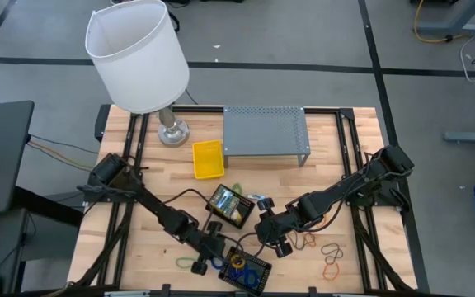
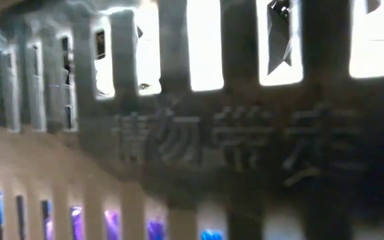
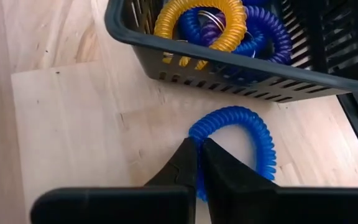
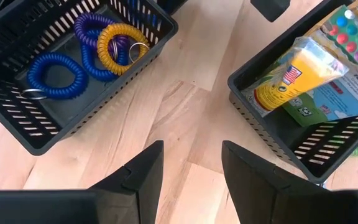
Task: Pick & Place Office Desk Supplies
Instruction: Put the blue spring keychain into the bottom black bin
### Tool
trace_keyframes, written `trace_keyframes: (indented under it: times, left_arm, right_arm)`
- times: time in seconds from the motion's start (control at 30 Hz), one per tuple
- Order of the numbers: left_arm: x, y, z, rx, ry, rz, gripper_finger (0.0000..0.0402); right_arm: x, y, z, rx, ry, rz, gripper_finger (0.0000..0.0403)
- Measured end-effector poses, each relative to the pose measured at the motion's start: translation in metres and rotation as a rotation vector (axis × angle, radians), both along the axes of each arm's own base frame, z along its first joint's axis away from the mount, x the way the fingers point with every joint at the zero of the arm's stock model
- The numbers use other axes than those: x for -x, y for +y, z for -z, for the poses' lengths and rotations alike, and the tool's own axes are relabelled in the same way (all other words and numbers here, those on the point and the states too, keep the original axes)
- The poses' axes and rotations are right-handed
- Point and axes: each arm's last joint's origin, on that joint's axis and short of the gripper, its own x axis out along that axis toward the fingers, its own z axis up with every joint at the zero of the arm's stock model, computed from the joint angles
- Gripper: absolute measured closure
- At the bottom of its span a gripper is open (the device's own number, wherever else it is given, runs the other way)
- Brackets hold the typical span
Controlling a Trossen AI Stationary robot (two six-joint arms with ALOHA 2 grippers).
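Observation:
A blue coil loop [image 3: 253, 134] lies flat on the wood beside a black basket [image 3: 229, 74] near the table's front edge. My left gripper [image 3: 199, 146] [image 1: 198, 266] is shut on it. That basket [image 1: 246, 271] holds yellow [image 3: 201, 22], blue and purple coil loops. A second black basket [image 4: 278, 140] holds a yellow-green crayon box [image 4: 303, 68]. My right gripper [image 4: 191, 162] [image 1: 275, 239] hangs open above the bare wood between the two baskets, touching nothing. My left gripper pinches the blue coil loop at one side of its ring, between its two fingertips. The fingers slant down from the table's left. The loop lies flat on the table, just outside the basket's wall.
Thin rubber bands [image 1: 332, 260] lie on the wood at the front right, and a green one [image 1: 184, 262] at the front left. A lamp with a white shade [image 1: 138, 58], a grey perforated shelf [image 1: 266, 132] and a yellow box [image 1: 208, 158] stand at the back.

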Motion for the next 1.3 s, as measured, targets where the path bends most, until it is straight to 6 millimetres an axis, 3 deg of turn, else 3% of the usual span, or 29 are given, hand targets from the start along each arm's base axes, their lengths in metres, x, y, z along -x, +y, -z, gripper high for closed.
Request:
trace_keyframes:
  times: [0.4,0.73,1.03,1.3]
  left_arm:
    - [0.025,-0.001,-0.029,-0.155,-0.005,-0.04,0.0392]
    - [0.033,0.001,-0.078,-0.186,-0.19,-0.064,0.0392]
    - [0.024,-0.003,-0.114,-0.078,-0.432,0.047,0.0392]
    - [0.002,0.004,-0.115,0.02,-0.533,0.12,0.0392]
  right_arm:
    - [0.0,0.0,0.0,0.001,0.002,0.0,0.0234]
    - [0.0,0.0,0.0,0.001,0.0,0.0,0.0234]
    - [0.0,0.0,0.0,0.001,0.001,0.001,0.0234]
    - [0.0,0.0,0.0,0.003,0.005,0.001,0.0234]
